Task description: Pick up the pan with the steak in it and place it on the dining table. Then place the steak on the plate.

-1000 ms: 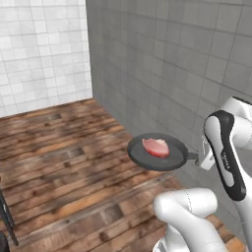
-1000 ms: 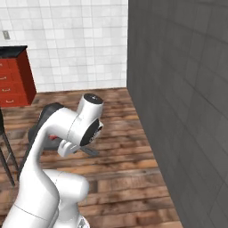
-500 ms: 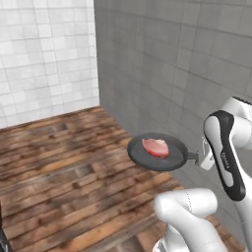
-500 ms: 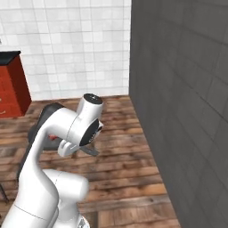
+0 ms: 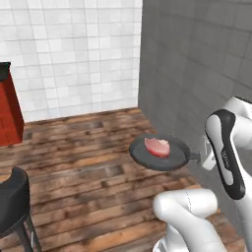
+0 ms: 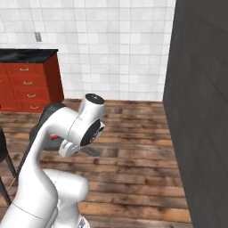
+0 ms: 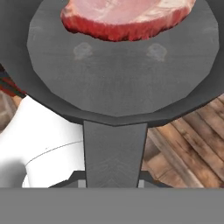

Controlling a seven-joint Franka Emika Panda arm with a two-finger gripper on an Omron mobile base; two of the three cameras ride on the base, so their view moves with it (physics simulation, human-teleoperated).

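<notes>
The pan (image 5: 158, 153) is held up in the air above the wooden floor (image 5: 83, 177), carried level at the end of the arm. Its short dark handle (image 7: 114, 153) runs back into the pincer (image 7: 109, 183), which is pressed nearly together and pinches that handle partway along; in the hand view the handle is seen passing down between the two tips. In the left base view the pincer (image 5: 203, 157) is seen just right of the pan, partway along the handle.

The steak (image 5: 157, 146) lies inside the pan, flat on its bottom, near its middle. In the hand view the steak (image 7: 124, 16) is seen at the top of the picture, with bare pan bottom left between it and the handle. Nothing else is seen in the pan.

Beyond the pan and to its right a dark grey tiled wall (image 5: 197, 74) rises near it; its corner edge stands behind the pan. To the left of the pan the floor lies open as far as the white tiled wall (image 5: 74, 54). Well left of the pan a red cabinet (image 5: 9, 113) stands against that wall, and a black stool (image 5: 14, 204) is seen at the lower left, well apart from the pan. In the right base view the red cabinet (image 6: 31, 87) carries a black top, and the pan is hidden behind the arm.
</notes>
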